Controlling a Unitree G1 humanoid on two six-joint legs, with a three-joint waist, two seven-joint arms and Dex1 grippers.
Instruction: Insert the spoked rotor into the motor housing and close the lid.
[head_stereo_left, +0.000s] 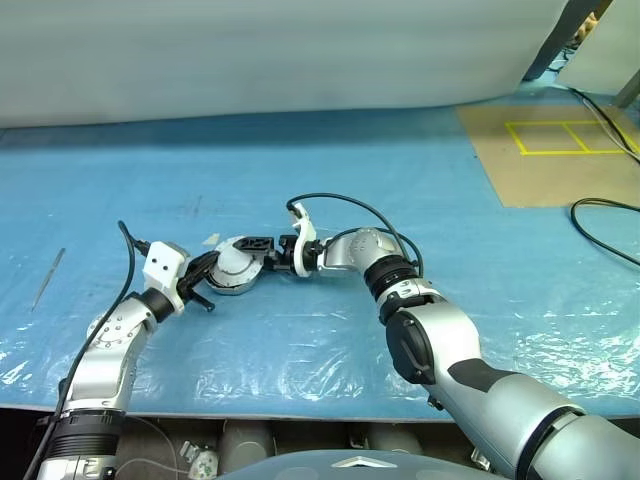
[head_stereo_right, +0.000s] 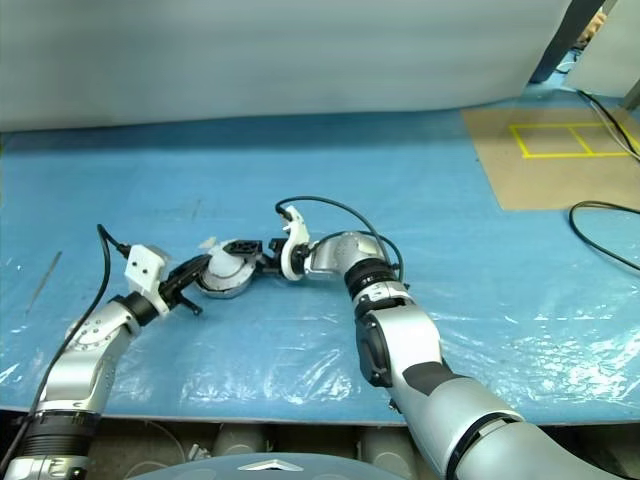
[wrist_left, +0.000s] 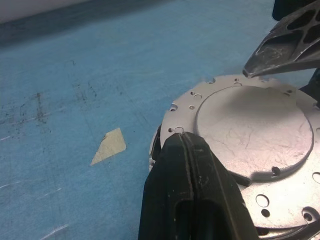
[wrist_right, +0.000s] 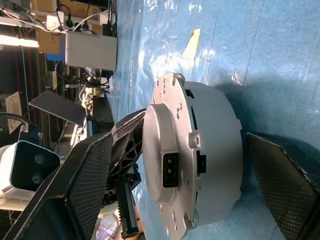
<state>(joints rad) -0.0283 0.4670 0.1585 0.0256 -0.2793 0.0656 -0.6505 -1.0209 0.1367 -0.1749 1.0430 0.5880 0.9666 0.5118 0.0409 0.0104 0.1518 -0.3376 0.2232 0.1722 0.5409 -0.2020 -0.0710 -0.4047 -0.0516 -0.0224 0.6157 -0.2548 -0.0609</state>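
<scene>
The motor housing (head_stereo_left: 235, 270) is a short round silver cup held tilted above the blue sheet. A flat silver lid (wrist_left: 250, 130) with small holes and a raised centre lies on top of it. The spoked rotor is hidden. My left gripper (wrist_left: 180, 137) is shut, and its joined black tips pinch the thin rim at the housing's left side. My right gripper (wrist_right: 185, 175) comes in from the right and is open. One of its mesh fingers (wrist_right: 85, 185) is above the lid, the other below the housing's underside.
A scrap of yellowish tape (wrist_left: 108, 146) lies on the sheet just behind the housing. A thin metal tool (head_stereo_left: 47, 278) lies far left. A brown board with yellow lines (head_stereo_left: 560, 150) and a black cable (head_stereo_left: 605, 230) are at the back right.
</scene>
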